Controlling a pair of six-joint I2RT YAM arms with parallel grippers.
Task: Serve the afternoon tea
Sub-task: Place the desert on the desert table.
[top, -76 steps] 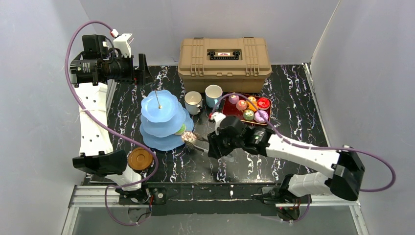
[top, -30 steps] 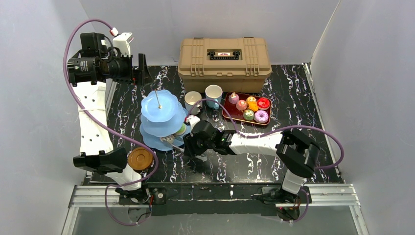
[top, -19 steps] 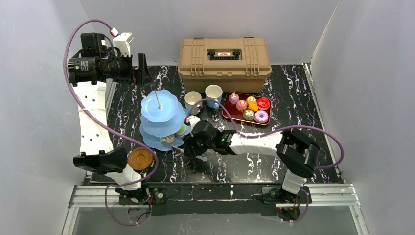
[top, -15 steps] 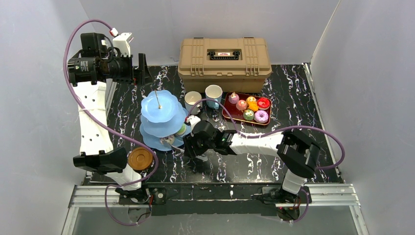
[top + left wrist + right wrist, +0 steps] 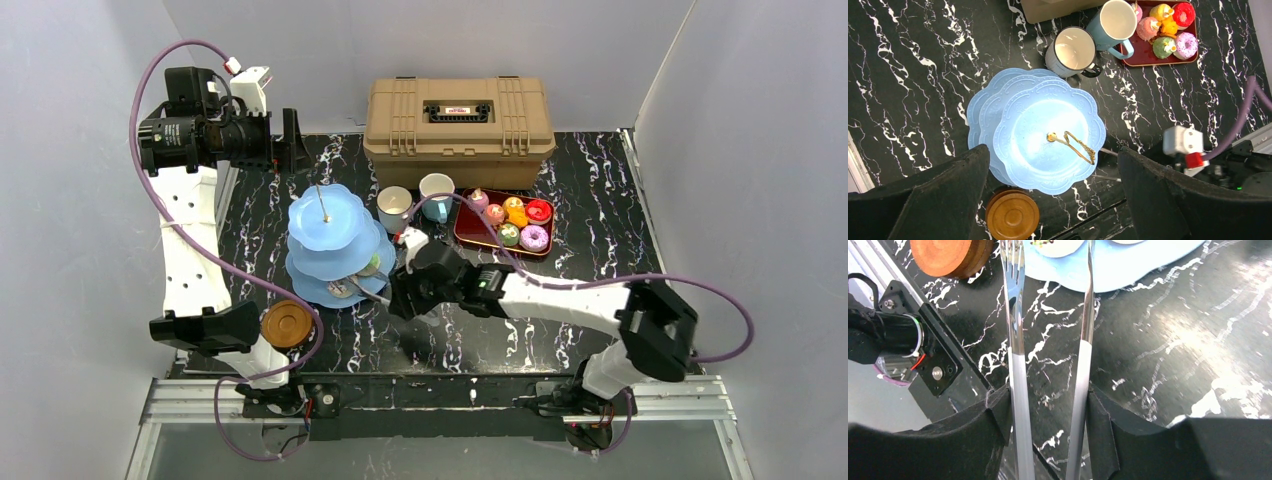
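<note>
Retreating right gripper (tongs gripped) from cake stand.

The light-blue cake stand stands upright left of bench centre. The white mug and blue mug stand just right of it. Brown saucers sit stacked near the front-left corner.

The tongs run off the top edge; the saucers likewise.

Left arm rears high, jaws wide apart; right arm reaches low leftward, jaws clamping tongs.
</note>
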